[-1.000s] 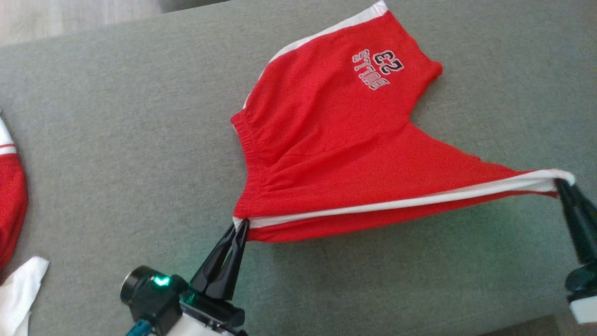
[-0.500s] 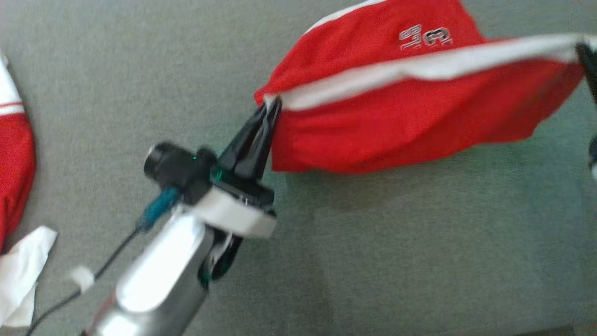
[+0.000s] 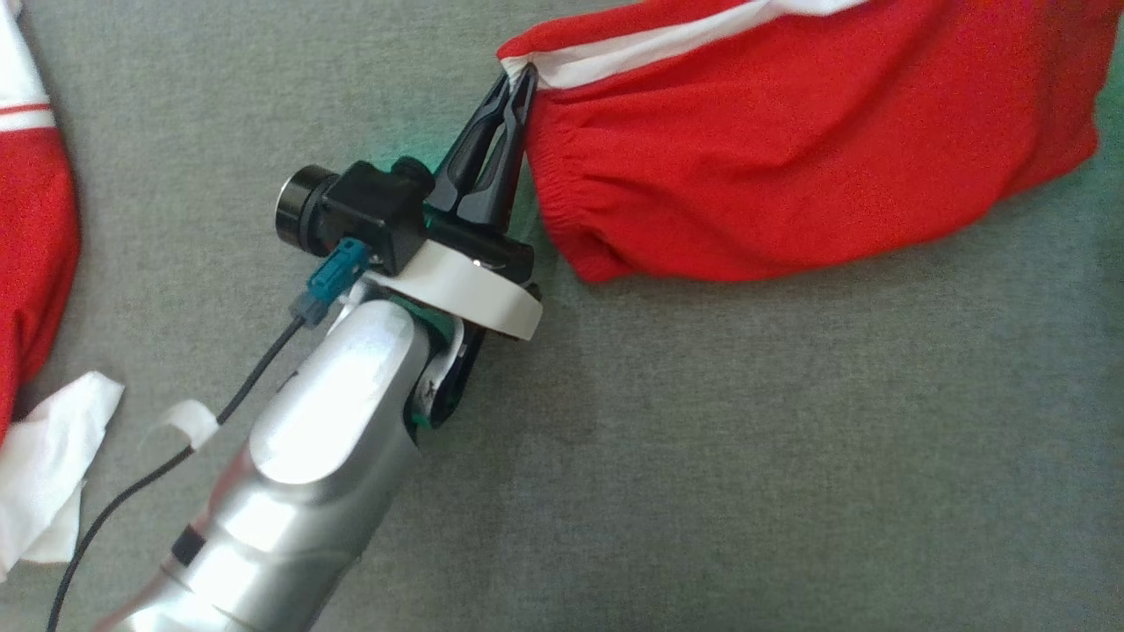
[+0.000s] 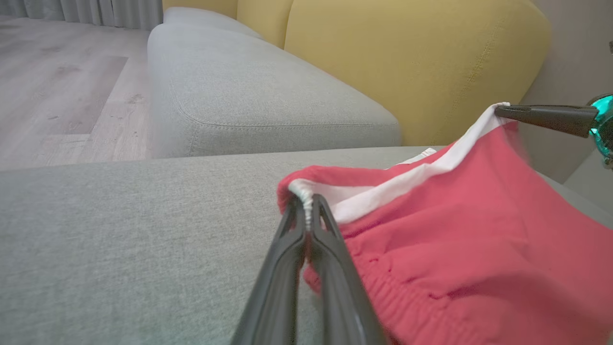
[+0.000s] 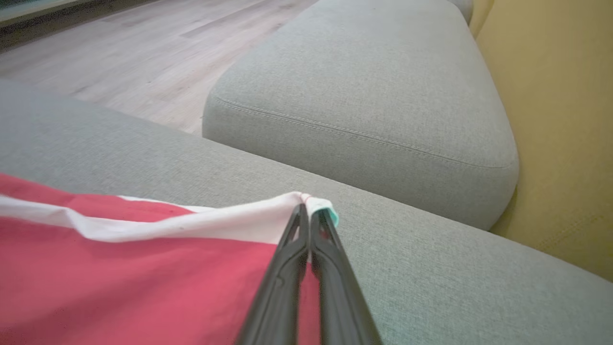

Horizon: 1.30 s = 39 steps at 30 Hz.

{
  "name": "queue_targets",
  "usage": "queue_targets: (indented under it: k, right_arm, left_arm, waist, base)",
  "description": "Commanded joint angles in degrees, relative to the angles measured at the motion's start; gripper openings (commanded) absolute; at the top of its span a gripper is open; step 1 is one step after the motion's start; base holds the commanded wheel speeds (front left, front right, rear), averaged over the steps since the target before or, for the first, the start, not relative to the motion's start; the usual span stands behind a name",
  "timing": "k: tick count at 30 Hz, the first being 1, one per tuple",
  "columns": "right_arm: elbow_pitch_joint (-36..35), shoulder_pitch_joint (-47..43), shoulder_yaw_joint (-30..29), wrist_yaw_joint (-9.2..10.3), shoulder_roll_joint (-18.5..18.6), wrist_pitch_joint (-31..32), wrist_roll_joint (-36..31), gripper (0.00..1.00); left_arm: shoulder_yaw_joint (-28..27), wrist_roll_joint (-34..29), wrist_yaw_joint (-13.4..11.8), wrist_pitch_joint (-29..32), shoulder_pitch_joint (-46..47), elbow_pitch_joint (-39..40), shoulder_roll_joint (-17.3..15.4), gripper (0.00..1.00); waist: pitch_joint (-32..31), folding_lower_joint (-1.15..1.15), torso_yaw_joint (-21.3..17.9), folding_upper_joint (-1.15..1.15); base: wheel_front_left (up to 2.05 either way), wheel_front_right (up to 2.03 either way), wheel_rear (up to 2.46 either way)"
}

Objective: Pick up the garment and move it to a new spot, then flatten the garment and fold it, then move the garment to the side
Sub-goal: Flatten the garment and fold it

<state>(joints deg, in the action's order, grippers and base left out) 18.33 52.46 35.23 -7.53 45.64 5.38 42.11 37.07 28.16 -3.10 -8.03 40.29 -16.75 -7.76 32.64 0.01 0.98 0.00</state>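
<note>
The garment (image 3: 790, 149) is a pair of red shorts with a white side stripe, lying on the grey cushion and stretched between my two grippers. My left gripper (image 3: 516, 75) is shut on the waistband end of the white stripe; the left wrist view shows the same pinch (image 4: 306, 201) on the garment (image 4: 455, 249). My right gripper (image 5: 309, 208) is shut on the hem end of the stripe, with the garment (image 5: 143, 273) draping to its left. The right gripper (image 4: 500, 111) also appears at the far right of the left wrist view.
The grey cushion (image 3: 702, 439) spreads under the shorts. Another red and white garment (image 3: 35, 219) and a white cloth (image 3: 53, 456) lie at the left edge. A second grey cushion (image 4: 249, 96), a yellow backrest (image 4: 407, 62) and wooden floor (image 4: 57, 86) lie beyond.
Both grippers have moved the held stripe edge down and away, and the shorts lie on the cushion. The printed logo is out of sight. The head view has shifted.
</note>
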Motion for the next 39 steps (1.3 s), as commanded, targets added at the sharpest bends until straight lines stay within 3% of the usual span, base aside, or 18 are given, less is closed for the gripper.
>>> queue_targets:
  k: [1,5,6,7,8,9,15,20,25,29,35,36,37,38,39]
  right_arm:
    - [1.01,0.35,0.49,0.04,1.08,-1.40,1.76,0.02]
    - [6.10,2.91,4.24,0.04,0.57,-3.78,3.90,0.16]
    - [7.14,3.23,5.02,0.04,0.24,-4.43,4.78,0.27]
    - [8.18,3.51,5.72,0.04,-0.07,-5.05,5.64,0.52]
    - [9.01,3.78,6.58,0.04,-0.32,-5.76,6.21,0.95]
    - [9.77,3.99,7.34,0.04,-0.62,-6.65,6.85,1.00]
    - [15.01,3.48,10.17,0.04,-2.25,-12.92,8.84,1.00]
    - [16.88,-0.66,11.48,0.04,-3.47,-15.91,12.32,1.00]
    - [20.71,-4.06,12.22,0.04,-4.53,-12.46,17.07,1.00]
    - [25.76,-4.77,11.99,0.04,-5.19,-10.86,18.47,1.00]
    - [32.43,-5.85,13.24,0.04,-7.87,-5.46,20.23,1.00]
    - [32.82,-6.07,13.68,0.04,-8.39,-4.20,20.62,0.73]
    - [32.82,-6.07,13.68,0.04,-8.39,-4.20,20.62,0.73]
    - [33.04,-6.15,14.15,0.04,-8.75,-3.43,20.74,0.23]
    - [33.21,-6.16,14.50,0.04,-9.02,-3.05,20.85,0.00]
  left_arm:
    - [-1.27,-0.95,-0.20,-0.90,1.72,1.18,-0.45,0.00]
    - [-1.36,-1.53,-0.95,-2.87,1.74,1.42,-0.05,0.00]
    - [-1.31,-1.39,-0.89,-3.11,1.59,1.55,0.09,0.09]
    - [-1.22,-1.22,-0.75,-3.28,1.42,1.67,0.22,0.42]
    - [-1.11,-1.08,-0.65,-3.40,1.27,1.71,0.34,0.94]
    - [-1.00,-0.96,-0.61,-3.49,1.08,1.64,0.44,1.00]
    - [-1.06,-1.37,-2.11,-4.91,-0.51,0.82,0.89,1.00]
    - [-3.10,-5.03,-7.04,-6.77,-5.42,3.37,0.06,1.00]
    - [-8.36,-8.57,-10.61,-6.94,-14.18,12.80,0.80,1.00]
    - [-10.69,-11.55,-10.99,-6.96,-21.48,18.00,1.35,1.00]
    - [-11.17,-14.87,-9.55,-6.96,-26.30,19.85,2.25,1.00]
    - [-11.21,-15.39,-9.34,-6.96,-26.52,19.82,2.41,1.00]
    - [-11.21,-15.39,-9.34,-6.96,-26.52,19.82,2.41,1.00]
    - [-11.32,-15.88,-9.18,-6.96,-26.69,19.79,2.54,1.00]
    - [-11.50,-16.27,-9.05,-6.96,-26.89,19.72,2.66,1.00]
  waist:
    - [0.53,-0.01,0.69,0.00]
    - [0.58,-0.01,1.45,0.00]
    - [0.52,-0.01,1.59,0.00]
    - [0.46,-0.01,1.72,0.00]
    - [0.39,-0.01,1.87,0.00]
    - [0.27,-0.01,1.96,0.00]
    - [-1.57,-0.01,2.12,0.00]
    - [-4.78,-0.01,1.51,0.00]
    - [-7.17,-0.01,2.42,0.00]
    - [-8.52,-0.01,4.58,0.00]
    - [-9.70,-0.01,7.51,0.00]
    - [-9.92,-0.01,7.67,0.00]
    - [-9.92,-0.01,7.67,0.00]
    - [-10.22,-0.01,7.65,0.00]
    - [-10.56,-0.01,7.47,0.00]
  base:
    - [0.00,0.00,0.00]
    - [0.00,0.00,0.00]
    - [0.00,0.00,0.00]
    - [0.00,0.00,0.00]
    - [0.00,0.00,0.00]
    - [0.00,0.00,0.00]
    - [0.00,0.00,0.00]
    - [0.00,0.00,0.00]
    - [0.00,0.00,0.00]
    - [0.00,0.00,0.00]
    - [0.00,0.00,0.00]
    - [0.00,0.00,0.00]
    - [0.00,0.00,0.00]
    - [0.00,0.00,0.00]
    - [0.00,0.00,0.00]
